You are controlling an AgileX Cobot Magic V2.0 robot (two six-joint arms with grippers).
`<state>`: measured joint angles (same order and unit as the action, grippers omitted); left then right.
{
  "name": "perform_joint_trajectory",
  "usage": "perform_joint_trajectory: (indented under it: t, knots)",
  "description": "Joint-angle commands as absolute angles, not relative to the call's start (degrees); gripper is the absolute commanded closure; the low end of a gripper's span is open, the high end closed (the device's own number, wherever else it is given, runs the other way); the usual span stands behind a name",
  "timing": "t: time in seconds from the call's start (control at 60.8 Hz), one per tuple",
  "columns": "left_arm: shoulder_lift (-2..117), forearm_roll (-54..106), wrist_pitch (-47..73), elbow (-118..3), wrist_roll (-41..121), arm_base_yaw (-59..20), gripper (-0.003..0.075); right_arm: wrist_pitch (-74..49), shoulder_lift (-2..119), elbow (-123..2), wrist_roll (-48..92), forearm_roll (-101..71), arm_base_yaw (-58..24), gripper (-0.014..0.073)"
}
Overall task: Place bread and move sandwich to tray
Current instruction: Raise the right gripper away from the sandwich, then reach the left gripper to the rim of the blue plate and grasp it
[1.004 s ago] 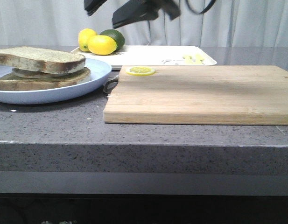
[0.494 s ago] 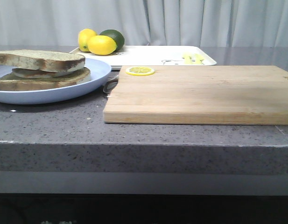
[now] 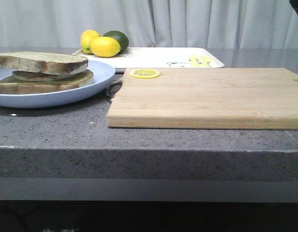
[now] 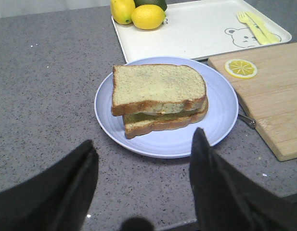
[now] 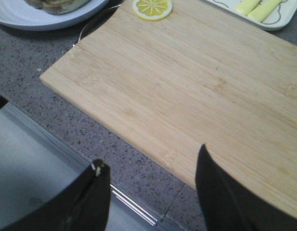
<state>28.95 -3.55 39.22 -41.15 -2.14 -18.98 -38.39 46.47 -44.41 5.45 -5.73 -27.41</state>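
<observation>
The sandwich (image 3: 42, 72) lies on the pale blue plate (image 3: 98, 79) at the left: two brown-crusted slices with a pale filling between them. The top slice of bread (image 4: 158, 86) has a greenish-tan face. The white tray (image 3: 158, 57) lies behind the plate and the board. It also shows in the left wrist view (image 4: 196, 33). My left gripper (image 4: 143, 137) is open and empty, above the counter at the plate's near side. My right gripper (image 5: 150, 166) is open and empty over the counter's front edge, by the cutting board (image 5: 196, 82). Neither gripper's fingers show in the front view.
The wooden cutting board (image 3: 206, 96) fills the middle and right, with a lemon slice (image 3: 145, 73) at its far left corner. Two lemons (image 3: 105, 46) and a lime (image 3: 117, 37) sit on the tray's left end. A metal handle (image 3: 112, 88) lies between plate and board.
The dark arms seen at the top of the front view two seconds ago have left it. Only a dark corner remains at the top right. The sandwich has not moved.
</observation>
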Motion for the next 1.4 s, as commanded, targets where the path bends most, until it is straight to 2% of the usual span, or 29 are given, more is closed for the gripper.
perform_joint_trajectory:
  t: [0.0,0.115,0.313,0.428,0.527,0.708,1.02,1.185,1.382]
  knots:
    - [29.8,-3.7,35.3,-42.8,-2.2,-19.4,0.0311,-31.4,42.1,-42.7,5.5,-6.7,-27.1,0.0171]
    - [30.6,-3.7,35.8,-42.8,-2.2,-19.4,0.0311,-29.0,37.2,-40.1,5.5,-7.6,-27.1,0.0171]
    - [36.5,-9.8,43.2,-46.8,-3.6,-19.1,0.0311,-27.8,32.0,-39.6,5.5,-7.6,-27.1,0.0171]
    - [42.6,-16.8,48.4,-50.5,-8.0,-16.8,0.0311,-27.8,31.6,-39.6,5.5,-7.6,-27.1,0.0171]
    - [47.5,-16.8,51.9,-53.5,-8.7,-13.1,0.0311,-27.8,31.6,-39.6,5.5,-7.6,-27.1,0.0171]
    - [56.7,-8.5,52.3,-57.9,-2.0,-4.4,0.0311,-27.8,31.6,-39.6,5.5,-7.6,-27.1,0.0171]
    - [73.4,21.5,55.4,-65.4,18.1,10.3,0.0311,-27.8,31.6,-39.6,5.5,-7.6,-27.1,0.0171]
    - [80.3,32.4,55.6,-68.3,23.6,14.6,0.0311,-27.8,31.6,-39.6,5.5,-7.6,-27.1,0.0171]
    - [86.9,35.3,55.0,-71.1,24.2,14.5,0.0311,-27.8,31.6,-39.6,5.5,-7.6,-27.1,0.0171]
